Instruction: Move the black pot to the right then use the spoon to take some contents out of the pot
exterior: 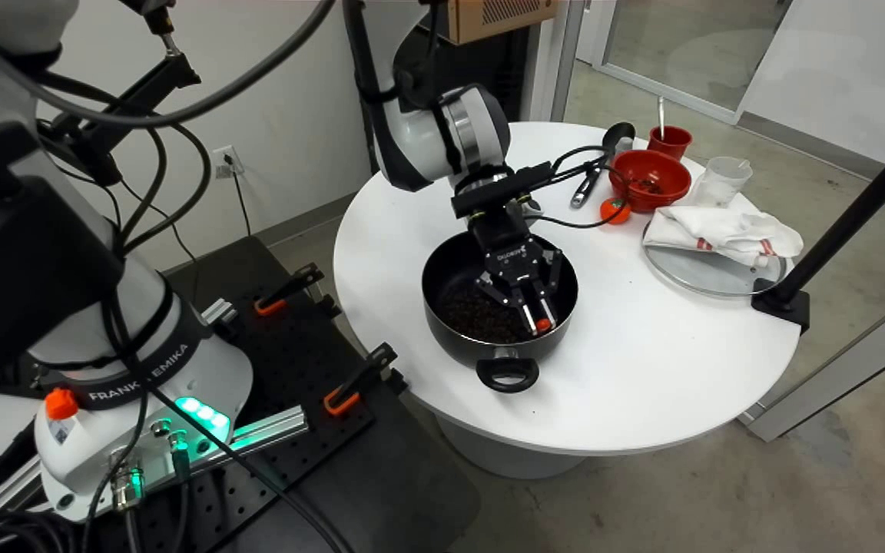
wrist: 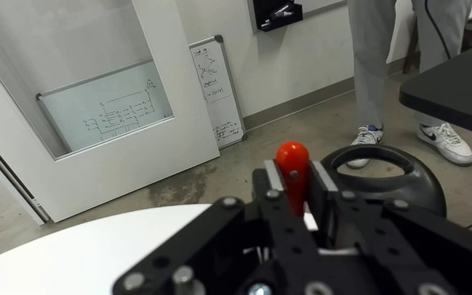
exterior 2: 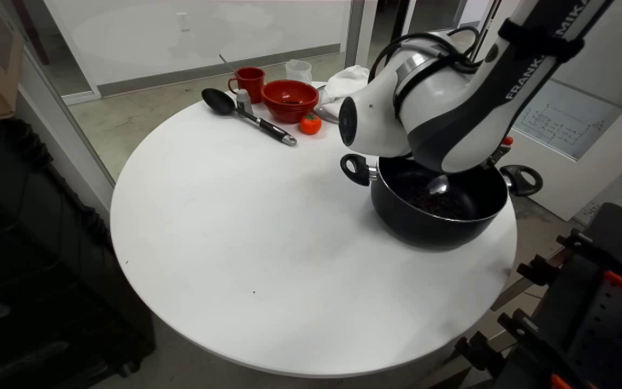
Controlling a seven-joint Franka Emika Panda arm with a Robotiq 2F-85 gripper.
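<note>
Evidently at the scooping step: gripping the spoon (exterior 2: 438, 185) between fingers (wrist: 323, 176) closed on its red handle, with the head inside the black pot (exterior 2: 424, 232), over or touching the dark contents (exterior: 481, 316), not possible to tell which. Probably past the pot-moving step too, with the black pot standing on the white surface (exterior 2: 268, 243) near the edge, though impossible to confirm from here. Next, calls for tilting the spoon, digging its head into the contents, then levelling before a slow lift clear of the rim, all without loosening the hold or knocking the wall.
</note>
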